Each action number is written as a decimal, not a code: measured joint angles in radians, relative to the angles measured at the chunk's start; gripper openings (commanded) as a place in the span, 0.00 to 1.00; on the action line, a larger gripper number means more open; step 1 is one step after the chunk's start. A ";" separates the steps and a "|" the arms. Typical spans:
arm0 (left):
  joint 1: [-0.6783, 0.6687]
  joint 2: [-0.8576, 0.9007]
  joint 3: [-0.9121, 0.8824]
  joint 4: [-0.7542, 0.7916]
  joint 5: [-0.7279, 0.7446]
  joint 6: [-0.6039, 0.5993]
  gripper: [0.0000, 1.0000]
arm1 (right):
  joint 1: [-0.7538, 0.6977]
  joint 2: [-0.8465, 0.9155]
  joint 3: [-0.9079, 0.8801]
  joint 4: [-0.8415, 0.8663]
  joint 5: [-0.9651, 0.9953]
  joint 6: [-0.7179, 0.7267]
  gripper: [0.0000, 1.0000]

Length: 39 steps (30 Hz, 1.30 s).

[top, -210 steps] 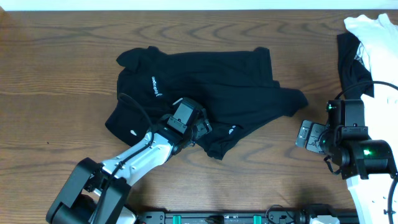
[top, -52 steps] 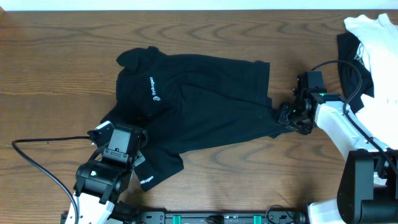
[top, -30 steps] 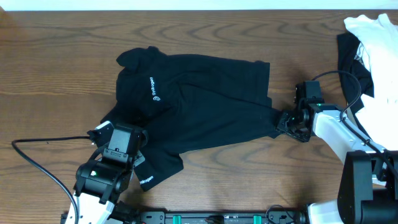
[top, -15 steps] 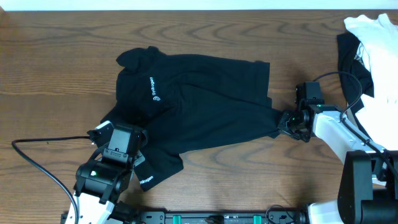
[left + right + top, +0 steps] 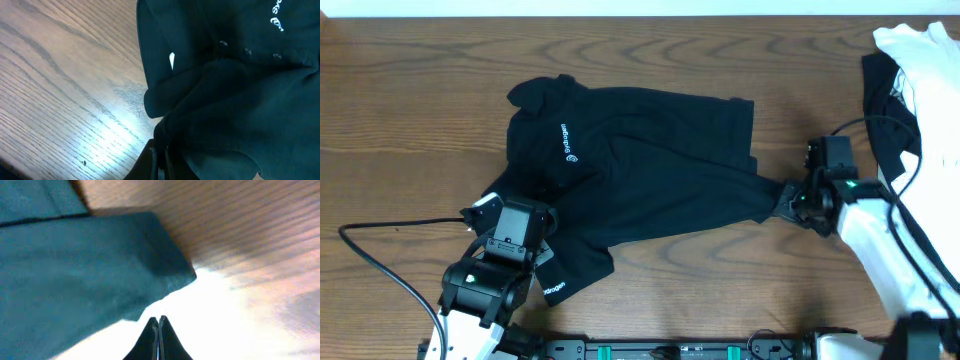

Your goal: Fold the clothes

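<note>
Holding the black T-shirt (image 5: pixel 650 160) from one end, I have it lying mostly open on the wooden worktop (image 5: pixel 410 120), a little left of centre, with its white chest logo (image 5: pixel 567 140) facing up. The left gripper (image 5: pixel 158 157) sits at the shirt's near-left corner. Its jaws are pressed together with bunched cloth right at the tips, so I judge it is pinching that fold, though the grip itself is hard to see. The right gripper (image 5: pixel 158 332) is at the far-right tip of the garment, jaws closed to a thin line at the cloth's edge. From overhead the fabric there is drawn out to a point, but the gripper is shut beside it and holds no cloth.

A heap of white and black clothes (image 5: pixel 915 50) waits at the far-right corner, well apart from the shirt. The worktop is brown wood grain, bare around the shirt apart from a black cable (image 5: pixel 380 250) near the left arm. Strong glare washes out the wood in the right wrist view. A pale strip runs beyond the far edge, and nothing else of the room shows.
</note>
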 measured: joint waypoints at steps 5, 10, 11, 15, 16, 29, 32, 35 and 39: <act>0.000 0.000 0.000 0.000 0.000 0.000 0.06 | 0.000 -0.035 0.000 -0.032 0.000 -0.013 0.30; 0.000 0.000 0.000 0.000 0.000 0.000 0.06 | 0.000 -0.017 -0.016 -0.009 -0.001 -0.015 0.45; 0.000 0.000 0.000 0.000 0.000 0.000 0.06 | 0.000 -0.008 -0.024 0.006 -0.001 -0.016 0.45; 0.000 0.000 0.000 0.000 0.000 0.000 0.06 | 0.000 0.038 -0.063 0.062 -0.002 -0.008 0.44; 0.000 0.000 0.000 0.000 0.000 0.000 0.06 | 0.000 0.053 -0.073 0.078 -0.002 -0.006 0.44; 0.000 0.000 0.000 0.000 0.000 0.000 0.06 | 0.000 0.153 -0.095 0.208 -0.032 0.034 0.41; 0.000 0.000 0.000 0.000 0.000 0.000 0.06 | 0.000 0.153 -0.095 0.209 -0.033 0.039 0.41; 0.000 0.000 0.000 0.000 0.000 0.000 0.06 | 0.000 0.154 -0.095 0.216 -0.034 0.042 0.37; 0.000 0.000 0.000 0.000 0.000 0.000 0.06 | 0.000 0.159 -0.095 0.232 -0.037 0.062 0.29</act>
